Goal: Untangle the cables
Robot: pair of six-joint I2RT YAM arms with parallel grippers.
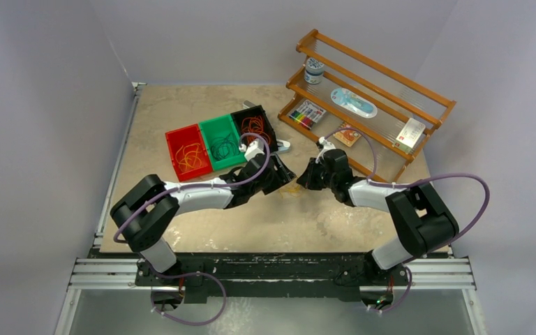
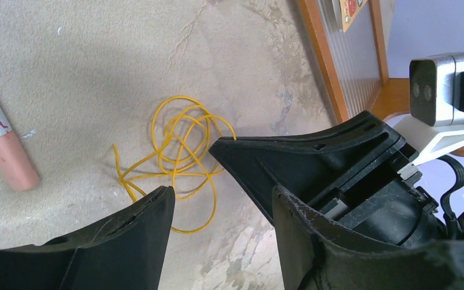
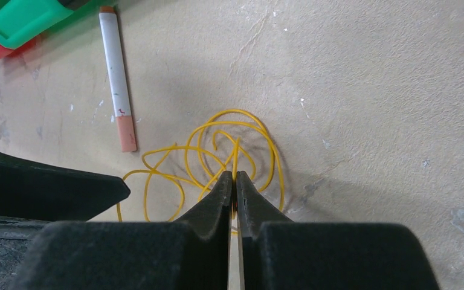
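Clamping right claw point(image 3: 234, 176) shut on one strand of the thin yellow coiled wire point(image 3: 217, 148), lying loose mid-table on the beige mottled table point(image 3: 368, 72), near a white pen with pink cap point(image 3: 118, 84). Holding left claw point(image 2: 222, 192) open over the coil's edge. Showing more coils far left: yellow-orange wires point(image 1: 190, 159) in red plastic bin point(image 1: 172, 155), dark wires point(image 1: 225, 146) in green plastic bin point(image 1: 216, 121), red-orange wires point(image 1: 255, 127) in black plastic bin point(image 1: 272, 125).
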